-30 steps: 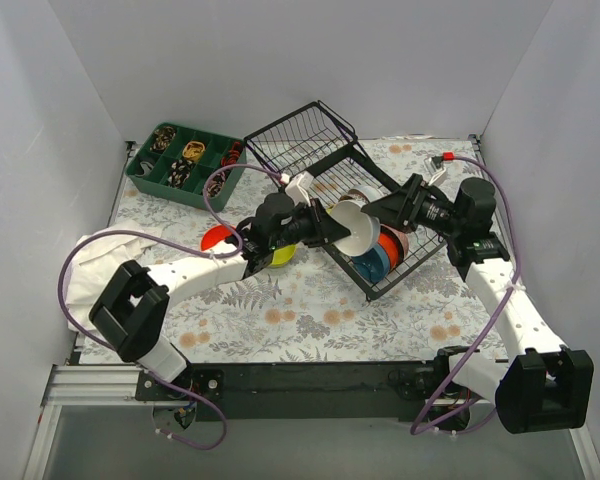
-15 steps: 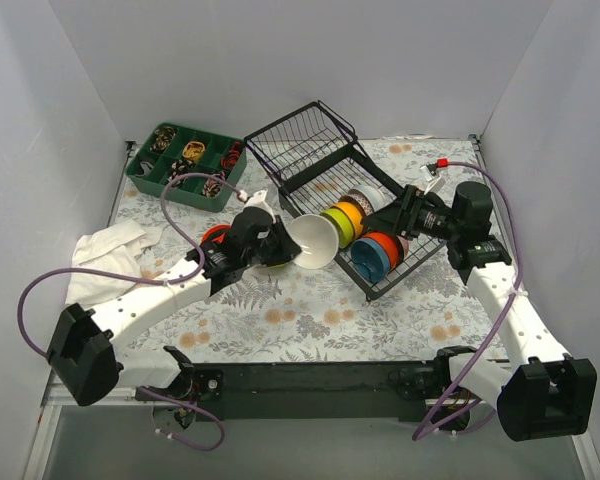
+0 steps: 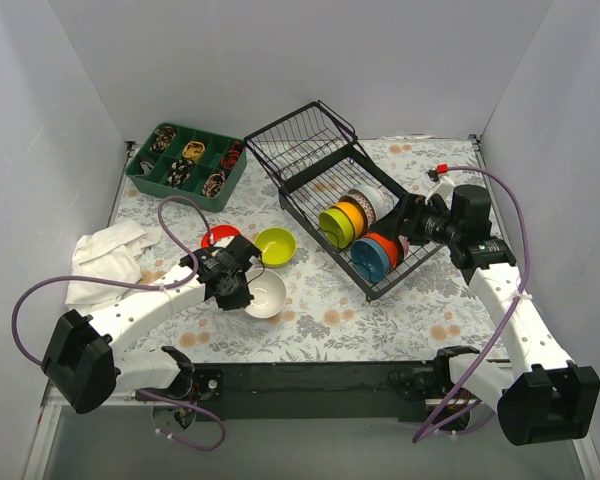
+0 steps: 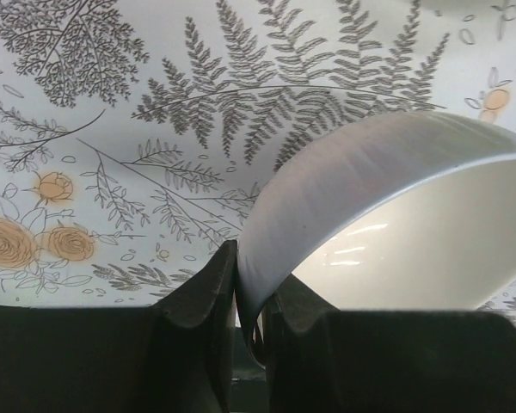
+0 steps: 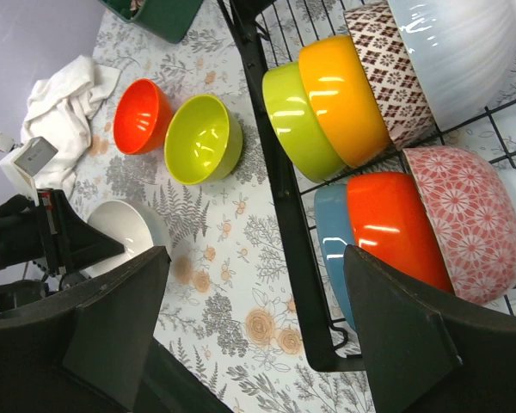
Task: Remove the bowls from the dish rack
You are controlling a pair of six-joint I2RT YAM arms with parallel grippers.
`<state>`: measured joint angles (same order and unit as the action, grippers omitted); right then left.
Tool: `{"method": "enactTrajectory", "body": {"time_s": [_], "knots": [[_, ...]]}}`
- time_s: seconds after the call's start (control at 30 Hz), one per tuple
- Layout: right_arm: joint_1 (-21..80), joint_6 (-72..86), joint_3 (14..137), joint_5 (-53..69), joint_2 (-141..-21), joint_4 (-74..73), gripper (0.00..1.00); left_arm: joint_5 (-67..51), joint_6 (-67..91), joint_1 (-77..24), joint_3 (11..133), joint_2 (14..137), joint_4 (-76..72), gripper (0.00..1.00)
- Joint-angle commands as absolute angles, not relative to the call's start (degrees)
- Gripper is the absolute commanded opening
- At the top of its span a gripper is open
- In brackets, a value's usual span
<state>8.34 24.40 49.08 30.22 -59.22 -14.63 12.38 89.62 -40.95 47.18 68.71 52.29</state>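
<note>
Top external view: the dish rack [image 3: 380,285] sits at an angle on the far right part of the bench [image 3: 330,325], its raised wire basket end pointing to the far side. Two rows of bowls stand on edge among its prongs. The farther row has a lime bowl [image 3: 332,226], an orange bowl [image 3: 352,215] and a brown patterned bowl [image 3: 366,204]. The nearer row has a blue bowl [image 3: 367,261], a red-orange bowl [image 3: 385,250] and a pink patterned bowl [image 3: 401,243].

Left of the rack, out on the flowered bench, a red bowl [image 3: 218,237] and a yellow-green bowl [image 3: 275,246] sit side by side, mouths up. Just near of them is a white bowl [image 3: 267,296], and the left claw [image 3: 240,290] is pressed together on its rim. From the left wrist, the fingers [image 4: 202,301] pinch the thin white wall, one inside and one outside, and the bowl is tilted low over the fern print. Whether its base touches the bench I cannot tell.

The right claw [image 3: 402,224] hangs beside the right edge of the rack, spread wide and empty, pointing at the nearer row. Its own camera looks between the spread fingers over both rows.

A green compartment tray [image 3: 185,165] sits at the far left, and a crumpled white cloth [image 3: 105,260] lies near it.
</note>
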Motion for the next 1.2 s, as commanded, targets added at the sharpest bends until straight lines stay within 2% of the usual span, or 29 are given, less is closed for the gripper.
{"method": "enactTrajectory", "body": {"time_s": [0.0, 0.17, 0.43, 0.5, 0.53, 0.63, 0.67, 0.73, 0.77, 0.87, 0.97, 1.03, 1.17], "knots": [[8.17, 21.01, 51.51, 27.33, -58.01, -16.17, 0.90, 13.36, 89.04, -37.99, 46.76, 69.52, 54.40, 0.00], [8.09, 20.48, 49.93, 27.33, -57.57, -16.26, 0.90, 7.40, 85.26, -31.03, 42.11, 69.00, 47.93, 0.00], [7.74, 16.26, 51.85, 26.02, -58.62, -17.58, 0.90, 2.46, 84.98, -28.74, 38.32, 71.81, 42.37, 0.14], [7.74, 15.12, 52.73, 25.84, -59.24, -18.02, 0.90, 2.20, 85.43, -28.65, 37.71, 71.19, 42.01, 0.22], [7.82, 14.86, 53.60, 25.75, -59.85, -17.93, 0.90, 2.20, 85.86, -28.74, 37.71, 70.67, 42.01, 0.32], [7.73, 13.63, 55.45, 24.88, -61.34, -18.02, 0.90, 2.81, 86.48, -28.74, 38.84, 68.12, 43.41, 0.48], [7.73, 13.28, 55.89, 24.53, -61.87, -18.02, 0.90, 3.60, 86.75, -28.74, 39.20, 67.42, 44.55, 0.58], [7.73, 12.57, 57.73, 23.47, -63.80, -18.02, 0.90, 4.30, 87.10, -28.74, 40.51, 65.40, 45.87, 0.67], [7.73, 12.22, 58.53, 22.94, -64.50, -17.93, 0.91, 5.26, 87.53, -28.74, 40.95, 64.69, 47.36, 0.78], [7.65, 10.20, 61.68, 23.46, -68.28, -18.02, 0.92, 7.28, 88.07, -28.74, 43.15, 60.83, 50.35, 0.93], [7.65, 7.92, 64.67, 22.59, -71.80, -18.02, 0.95, 9.31, 89.03, -28.74, 45.43, 56.44, 52.81, 0.98], [7.56, 5.90, 66.35, 21.97, -74.26, -18.02, 0.98, 11.16, 89.30, -28.65, 46.40, 52.59, 53.26, 0.98], [7.03, 2.90, 70.22, 21.36, -78.57, -18.02, 0.99, 14.76, 89.38, -28.74, 46.50, 45.30, 52.56, 0.98]]}}
